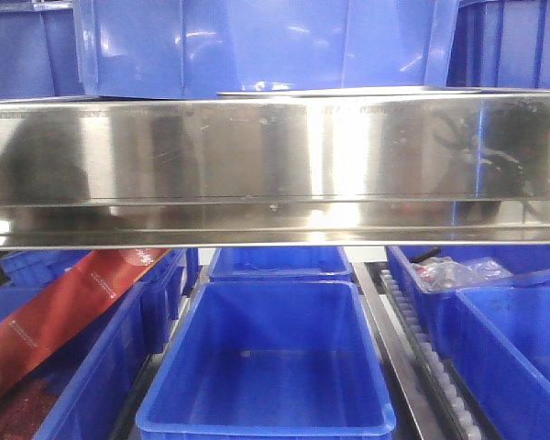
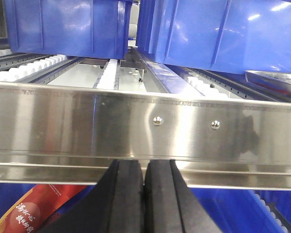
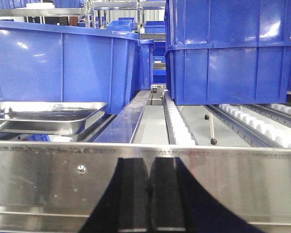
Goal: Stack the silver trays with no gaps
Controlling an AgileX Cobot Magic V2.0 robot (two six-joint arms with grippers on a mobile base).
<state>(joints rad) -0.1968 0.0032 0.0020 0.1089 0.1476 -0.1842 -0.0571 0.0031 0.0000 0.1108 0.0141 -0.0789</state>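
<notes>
On upper shelf: 1 silver tray (image 3: 43, 116) | 2 blue bins (image 3: 63, 63) | left gripper (image 2: 144, 167) pressed together | right gripper (image 3: 149, 165) pressed together

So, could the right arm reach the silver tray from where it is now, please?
Probably not directly: the steel rail crosses in front of the right gripper, whose jaws are shut, and the silver tray lies beyond it, off to the left.

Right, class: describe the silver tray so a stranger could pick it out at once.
Find the long steel rail along the shelf front. Behind it, left in the right wrist view, stands a big blue bin, with the silver tray lying just before it. It alone is shallow, shiny metal among deep blue plastic bins.
</notes>
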